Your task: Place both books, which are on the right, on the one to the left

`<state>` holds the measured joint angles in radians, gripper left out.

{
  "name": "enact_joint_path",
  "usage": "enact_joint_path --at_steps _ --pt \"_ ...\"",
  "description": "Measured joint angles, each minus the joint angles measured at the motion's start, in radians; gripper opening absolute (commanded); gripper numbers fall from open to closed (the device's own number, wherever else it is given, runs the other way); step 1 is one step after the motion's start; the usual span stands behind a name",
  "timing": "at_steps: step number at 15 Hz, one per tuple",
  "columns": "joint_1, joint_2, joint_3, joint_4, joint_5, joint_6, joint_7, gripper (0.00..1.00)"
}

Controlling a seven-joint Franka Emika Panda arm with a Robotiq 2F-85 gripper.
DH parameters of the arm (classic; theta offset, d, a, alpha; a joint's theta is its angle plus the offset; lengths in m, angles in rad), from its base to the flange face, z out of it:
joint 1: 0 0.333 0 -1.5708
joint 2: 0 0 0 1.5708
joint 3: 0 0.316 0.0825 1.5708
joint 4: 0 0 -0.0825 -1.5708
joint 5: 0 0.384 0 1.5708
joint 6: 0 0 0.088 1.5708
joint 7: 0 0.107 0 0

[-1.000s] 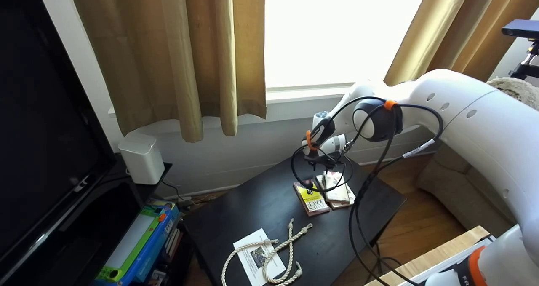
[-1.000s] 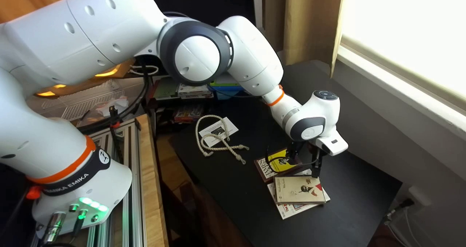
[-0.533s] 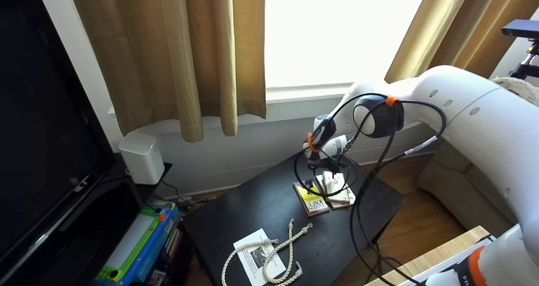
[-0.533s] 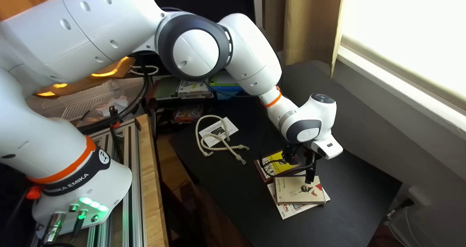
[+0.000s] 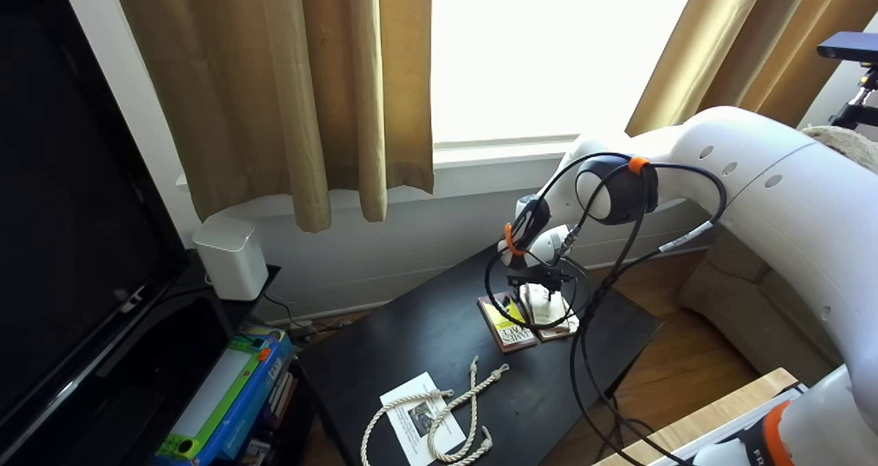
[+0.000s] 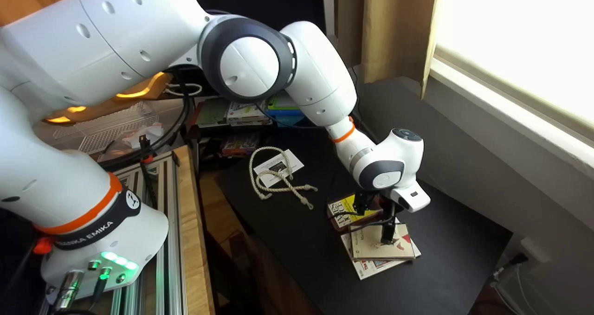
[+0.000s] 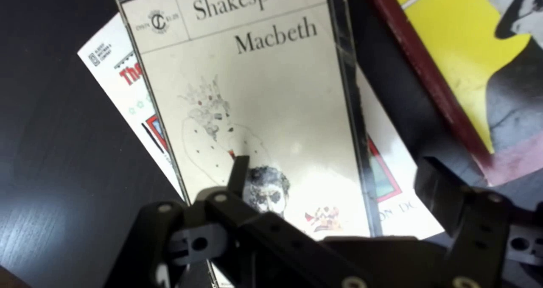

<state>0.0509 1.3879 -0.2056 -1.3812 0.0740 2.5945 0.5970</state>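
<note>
Two books lie stacked: a cream Macbeth book with a dark spine sits slightly turned on top of a larger white book. Both show also in an exterior view, Macbeth above the white book. To their left in an exterior view lies a yellow and white book with a dark red edge; it shows in the wrist view. My gripper is open and empty. One finger is over the Macbeth cover, the other past its spine near the gap to the yellow book. Contact cannot be told.
The books lie on a dark table. A white rope lies across a printed card further along the table. A window wall rises beside the table. Black cables hang from the arm.
My gripper has moved down toward the stacked books; in an exterior view it also shifts left and over the Macbeth book. The fingers stay open and the books have not moved.
</note>
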Motion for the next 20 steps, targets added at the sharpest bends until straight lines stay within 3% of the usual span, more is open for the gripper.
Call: enact_joint_path --at_steps 10,20 --pt "-0.001 -0.023 -0.001 -0.009 0.002 -0.002 -0.02 0.04" --pt "-0.005 -0.056 0.003 -0.037 0.004 -0.005 -0.046 0.03"
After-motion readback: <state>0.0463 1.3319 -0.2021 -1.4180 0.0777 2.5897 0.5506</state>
